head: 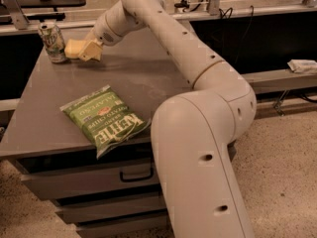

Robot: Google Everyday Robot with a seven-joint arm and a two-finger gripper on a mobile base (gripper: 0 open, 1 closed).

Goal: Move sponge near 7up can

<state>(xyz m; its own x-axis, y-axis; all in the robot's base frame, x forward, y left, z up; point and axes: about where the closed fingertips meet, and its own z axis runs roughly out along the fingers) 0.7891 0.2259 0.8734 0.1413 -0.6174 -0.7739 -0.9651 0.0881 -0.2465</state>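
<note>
Far left corner of the grey surface (148,78): tool (91,50) letting go of a pale yellow sponge (73,48), just beside an upright silver-and-green 7up can (52,42) standing toward the left edge. Near the front edge, well apart from both, a green Kettle chip bag (104,120) lying flat, label upside down

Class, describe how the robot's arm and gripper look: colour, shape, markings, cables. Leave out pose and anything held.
The arm is smooth off-white, made of thick rounded tubular segments, with small dark round holes and a thin tan seam ring. No cables show on it. The gripper, at the far left of the table, looks pale beige.
</note>
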